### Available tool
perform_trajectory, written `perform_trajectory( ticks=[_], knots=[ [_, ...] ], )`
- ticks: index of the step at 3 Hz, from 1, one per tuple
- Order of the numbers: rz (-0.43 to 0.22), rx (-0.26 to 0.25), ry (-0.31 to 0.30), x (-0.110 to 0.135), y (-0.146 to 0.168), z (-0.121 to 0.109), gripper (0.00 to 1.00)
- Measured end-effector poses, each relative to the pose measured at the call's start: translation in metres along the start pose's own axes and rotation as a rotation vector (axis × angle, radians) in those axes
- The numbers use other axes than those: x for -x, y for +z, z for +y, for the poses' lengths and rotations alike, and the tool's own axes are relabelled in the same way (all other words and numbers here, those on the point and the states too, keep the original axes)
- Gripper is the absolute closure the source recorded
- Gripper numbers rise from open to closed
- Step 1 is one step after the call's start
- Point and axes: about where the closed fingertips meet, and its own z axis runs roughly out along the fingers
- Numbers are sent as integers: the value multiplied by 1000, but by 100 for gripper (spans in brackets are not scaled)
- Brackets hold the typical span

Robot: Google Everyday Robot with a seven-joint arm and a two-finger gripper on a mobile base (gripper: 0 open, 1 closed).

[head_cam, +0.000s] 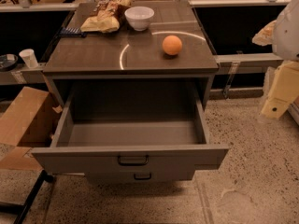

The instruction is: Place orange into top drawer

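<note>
The orange (172,45) rests on the right part of the cabinet top (93,55), behind the drawer. The top drawer (131,156) is pulled wide open towards me, and its inside shows nothing in it. It has a dark bar handle (132,160) at the centre of its front panel. My gripper (278,96) hangs at the right edge of the view, beside the cabinet and higher than its top. It is well to the right of the orange and holds nothing that I can see.
A white bowl (139,17) and a chip bag (106,15) sit at the back of the cabinet top. A narrower drawer front (141,175) is below. A cardboard box (23,120) and a paper cup (29,57) are at the left.
</note>
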Motion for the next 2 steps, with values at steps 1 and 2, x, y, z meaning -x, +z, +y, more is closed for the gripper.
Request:
perform_trajectory(
  ticks=[1,2],
  knots=[
    [0,0,0,0,0,0,0],
    [-67,-7,-14,11,24,-29,0]
  ],
)
